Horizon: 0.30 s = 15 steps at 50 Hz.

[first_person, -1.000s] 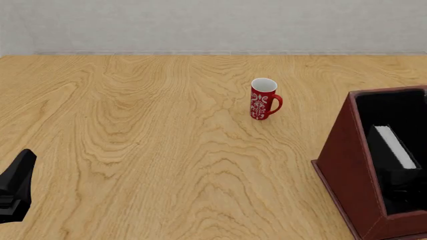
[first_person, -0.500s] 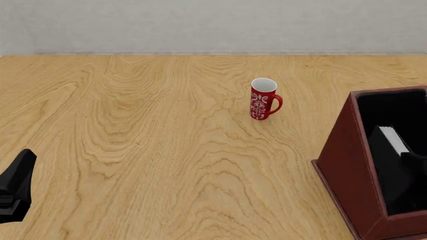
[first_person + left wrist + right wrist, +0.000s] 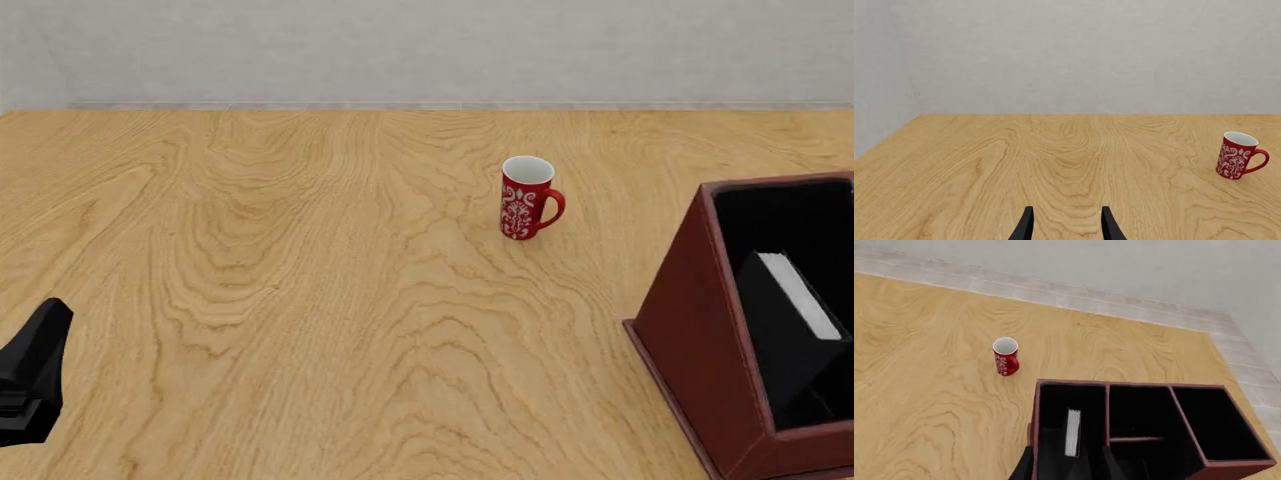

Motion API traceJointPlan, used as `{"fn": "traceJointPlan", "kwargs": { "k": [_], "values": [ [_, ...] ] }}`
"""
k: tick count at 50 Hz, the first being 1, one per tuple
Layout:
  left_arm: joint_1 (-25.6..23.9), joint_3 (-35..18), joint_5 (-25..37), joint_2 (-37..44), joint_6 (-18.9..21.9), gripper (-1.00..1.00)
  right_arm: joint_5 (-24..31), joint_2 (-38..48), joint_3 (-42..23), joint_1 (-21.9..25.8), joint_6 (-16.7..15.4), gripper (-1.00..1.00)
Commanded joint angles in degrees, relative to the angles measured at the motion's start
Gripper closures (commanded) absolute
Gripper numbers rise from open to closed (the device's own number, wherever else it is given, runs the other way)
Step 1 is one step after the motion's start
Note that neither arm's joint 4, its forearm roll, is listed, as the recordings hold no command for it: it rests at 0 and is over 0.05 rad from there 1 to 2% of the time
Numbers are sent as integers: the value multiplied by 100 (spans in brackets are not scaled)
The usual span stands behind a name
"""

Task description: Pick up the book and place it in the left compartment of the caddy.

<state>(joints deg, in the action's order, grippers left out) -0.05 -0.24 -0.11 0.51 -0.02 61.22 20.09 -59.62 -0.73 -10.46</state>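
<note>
Table (image 3: 267,300): light wood, fills frame. Caddy (image 3: 694,330): dark red-brown, lower right, front view. Book (image 3: 797,300): upright in left compartment (image 3: 1071,410), white page edge up. Mug (image 3: 529,198): red-and-white, upper centre. Left gripper (image 3: 1066,225): fingers parted, empty. Right gripper (image 3: 1066,460): fingers apart above caddy, holding nothing.

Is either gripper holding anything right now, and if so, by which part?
Nothing is held. The book stands loose in the left compartment of the caddy, the right gripper open above it. The left gripper is open over bare table.
</note>
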Motion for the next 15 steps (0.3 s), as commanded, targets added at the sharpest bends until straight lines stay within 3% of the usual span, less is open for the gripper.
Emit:
{"fn": "traceJointPlan", "kwargs": {
  "k": [1, 15],
  "values": [
    [0, 0, 0, 0, 0, -100, 523, 328, -1443, 311, -119, -100],
    [0, 0, 0, 0, 0, -100, 629, 704, -2526, 457, -108, -100]
  ]
}}
